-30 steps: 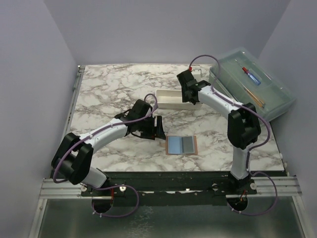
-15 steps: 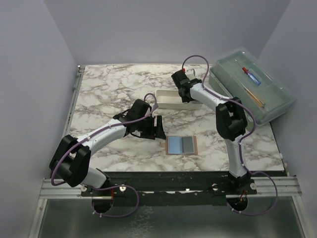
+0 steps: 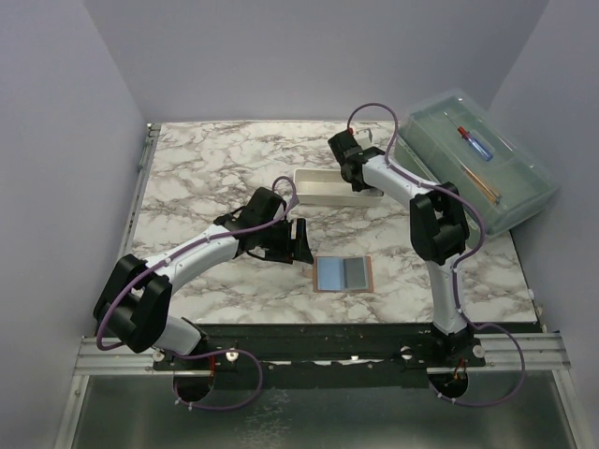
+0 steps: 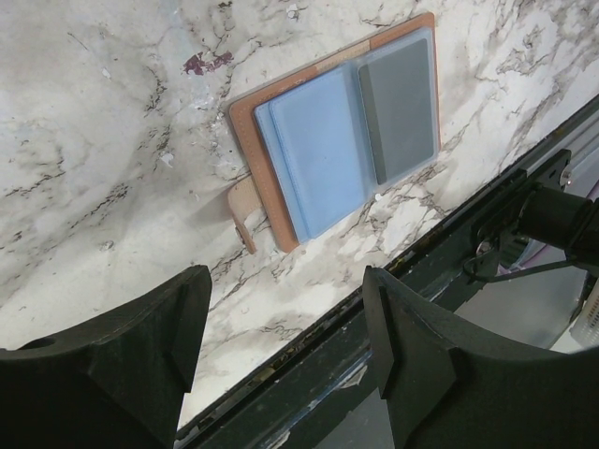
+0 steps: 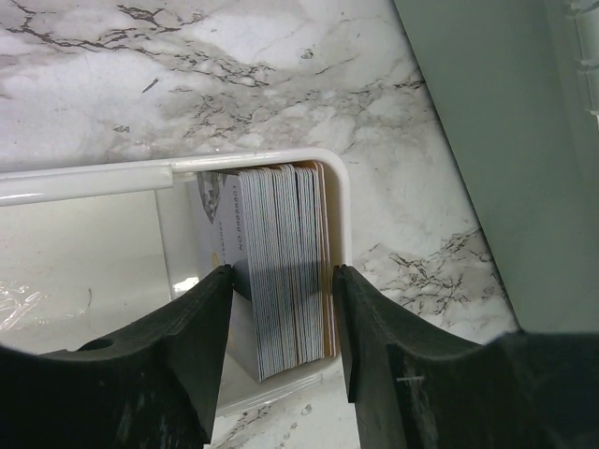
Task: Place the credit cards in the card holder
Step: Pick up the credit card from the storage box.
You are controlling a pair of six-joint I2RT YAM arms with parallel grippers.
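The card holder (image 3: 343, 273) lies open and flat near the table's front edge. In the left wrist view the card holder (image 4: 271, 201) shows a tan rim, and a pale blue card (image 4: 318, 154) lies in its left panel. My left gripper (image 3: 301, 241) hovers open just left of it, and that gripper (image 4: 285, 281) has nothing between its jaws. A stack of credit cards (image 5: 281, 234) stands on edge at the right end of the white tray (image 5: 94, 178). My right gripper (image 5: 283, 271) straddles this stack, open, with slim gaps on both sides.
The white tray (image 3: 318, 185) sits at mid-table. A large clear lidded box (image 3: 477, 164) stands at the back right, and in the right wrist view the box (image 5: 505, 140) is close beside the tray. The table's front edge and a dark rail (image 4: 449, 262) run just past the card holder.
My right gripper has settled over the tray's right end and its jaws have narrowed around the card stack. The left arm and the card holder have stayed put.
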